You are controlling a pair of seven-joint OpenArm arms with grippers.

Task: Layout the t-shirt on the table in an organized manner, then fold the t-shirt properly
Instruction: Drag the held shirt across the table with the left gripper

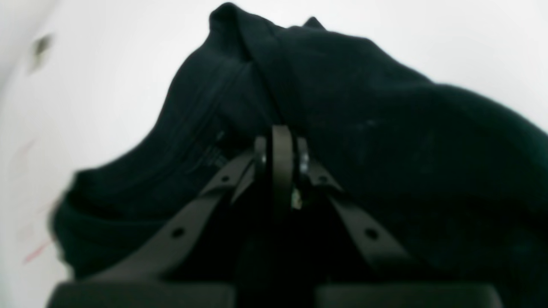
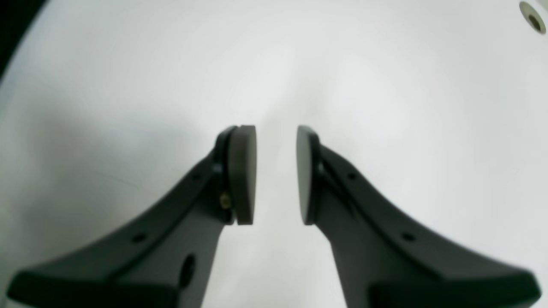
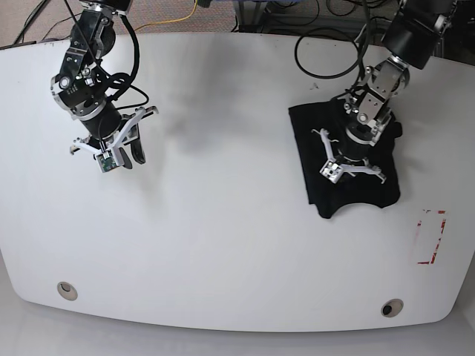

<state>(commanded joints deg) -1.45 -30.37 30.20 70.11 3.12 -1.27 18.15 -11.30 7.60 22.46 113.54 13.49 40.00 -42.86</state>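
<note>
The plain black soft-fabric t-shirt sits bunched in a lump right under the left gripper, whose jaws look pinched together on a fold of it. My worry: it's grabbed several layers at once, so lifting would drag the whole wad instead of spreading it. The right gripper hangs well apart from it, jaws parted and empty over the glossy white table, so nothing pins the far side down.
</note>
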